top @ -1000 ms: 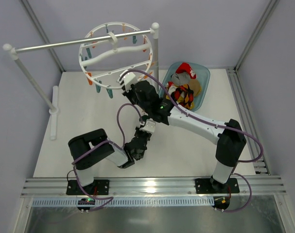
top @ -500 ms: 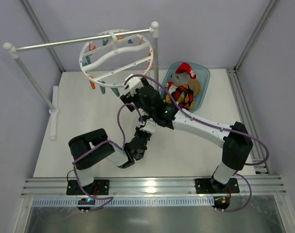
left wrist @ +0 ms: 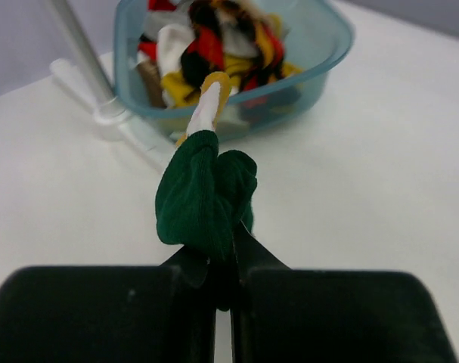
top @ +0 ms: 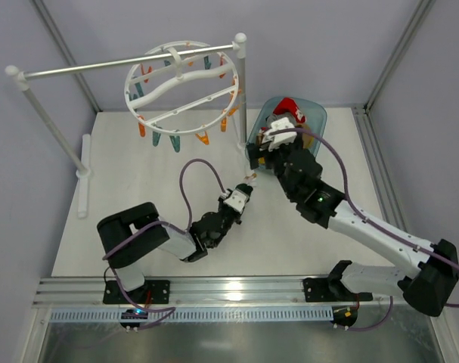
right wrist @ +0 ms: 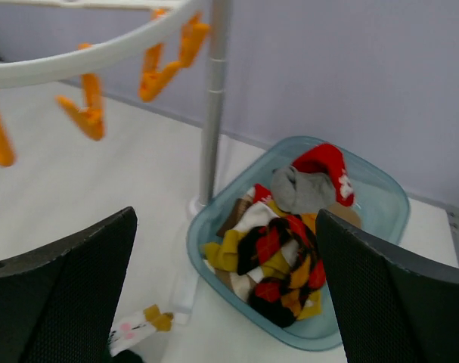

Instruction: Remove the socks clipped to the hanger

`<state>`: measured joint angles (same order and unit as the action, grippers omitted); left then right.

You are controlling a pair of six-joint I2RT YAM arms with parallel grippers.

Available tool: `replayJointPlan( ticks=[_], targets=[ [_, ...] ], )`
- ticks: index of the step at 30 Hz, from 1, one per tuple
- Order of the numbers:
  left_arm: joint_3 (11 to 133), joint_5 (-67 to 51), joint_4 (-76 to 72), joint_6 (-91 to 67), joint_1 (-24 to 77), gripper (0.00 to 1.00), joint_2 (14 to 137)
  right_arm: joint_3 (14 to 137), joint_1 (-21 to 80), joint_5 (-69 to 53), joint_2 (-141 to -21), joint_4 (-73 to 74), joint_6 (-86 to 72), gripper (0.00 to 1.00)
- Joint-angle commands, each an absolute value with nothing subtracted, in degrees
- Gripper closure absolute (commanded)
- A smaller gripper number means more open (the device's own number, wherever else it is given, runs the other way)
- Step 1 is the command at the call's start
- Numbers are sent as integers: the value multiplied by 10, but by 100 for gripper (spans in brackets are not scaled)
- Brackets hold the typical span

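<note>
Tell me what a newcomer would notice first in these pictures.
A dark green sock bunched in the left end effector at mid-table stands out first. Beyond it at back right, a teal bin brims with red, yellow and black socks. At the back, a round white hanger with orange clips hangs from a rail.

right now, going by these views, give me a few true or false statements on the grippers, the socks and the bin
1. The left gripper is shut on a dark green sock. True.
2. The right gripper is clamped on a sock. False: its fingers are spread wide with nothing between them, above the bin.
3. The bin is empty. False: it holds a pile of socks.
4. In the top view, no sock hangs from the hanger. True.
5. The dark green sock already lies in the bin. False: it is held outside the bin, over the table.
</note>
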<state>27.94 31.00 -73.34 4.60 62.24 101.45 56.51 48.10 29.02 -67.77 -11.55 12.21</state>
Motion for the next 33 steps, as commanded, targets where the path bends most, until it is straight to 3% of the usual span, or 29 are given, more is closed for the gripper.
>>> replayJointPlan(
  ticks=[1,7,14,23,33],
  targets=[
    [316,151,-731,4,625,100,962,507,397,262,-610,-171,62,0],
    [433,64,-594,2,609,100,947,423,332,273,-520,-237,22,0],
    [606,-97,-501,-133,501,100,964,340,273,325,-433,-307,-14,0],
    [917,-105,-356,-169,480,100,1144,283,246,354,-353,-312,-30,0],
    [1037,-95,-331,-222,451,100,1335,239,243,352,-270,-313,-48,0]
  ],
)
